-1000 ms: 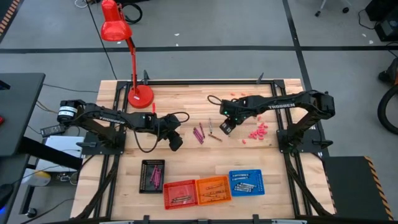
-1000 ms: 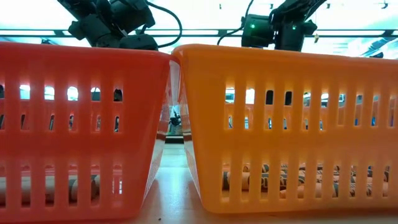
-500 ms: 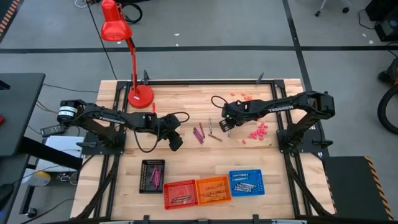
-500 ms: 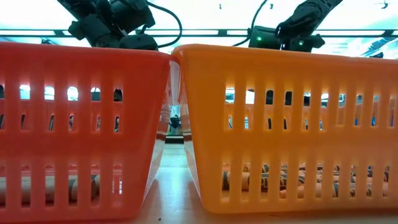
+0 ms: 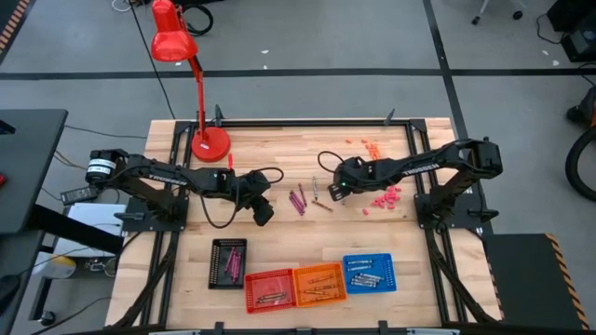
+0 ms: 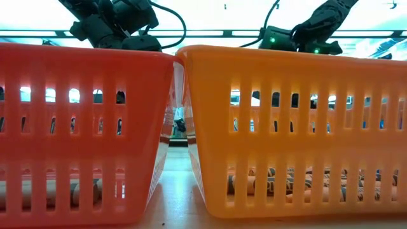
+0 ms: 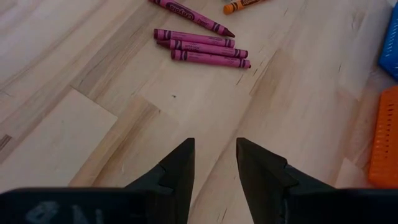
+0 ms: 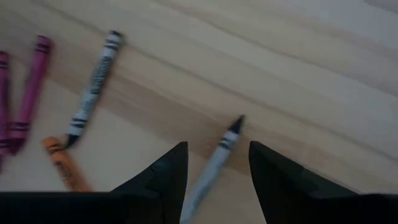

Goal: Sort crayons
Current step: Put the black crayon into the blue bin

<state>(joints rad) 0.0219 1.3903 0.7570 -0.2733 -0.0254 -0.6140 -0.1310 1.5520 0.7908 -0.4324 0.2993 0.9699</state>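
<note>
Several crayons lie flat on the wooden table mid-way between the arms: magenta ones [image 5: 298, 200] [image 7: 202, 48], an orange one [image 8: 65, 167] [image 5: 322, 206] and a grey-white one [image 8: 93, 93]. Another grey-white crayon [image 8: 212, 167] lies on the table between the open fingers of my right gripper [image 8: 216, 148] [image 5: 333, 192], which points steeply down over it; I see no touch. My left gripper [image 7: 214, 163] [image 5: 264, 212] hangs open above bare table, left of the magenta crayons, with nothing between its fingers.
Along the near edge stand a black basket [image 5: 228, 262], a red one [image 5: 270, 288], an orange one [image 5: 319, 282] and a blue one [image 5: 370, 273], with crayons in them. Red-pink bits [image 5: 386, 197] lie right of my right gripper. A red desk lamp [image 5: 209, 141] stands far left.
My right gripper has come down toward the table and slightly toward the loose crayons at the table's middle, rolling its wrist as it sank. The crayons have not moved.
</note>
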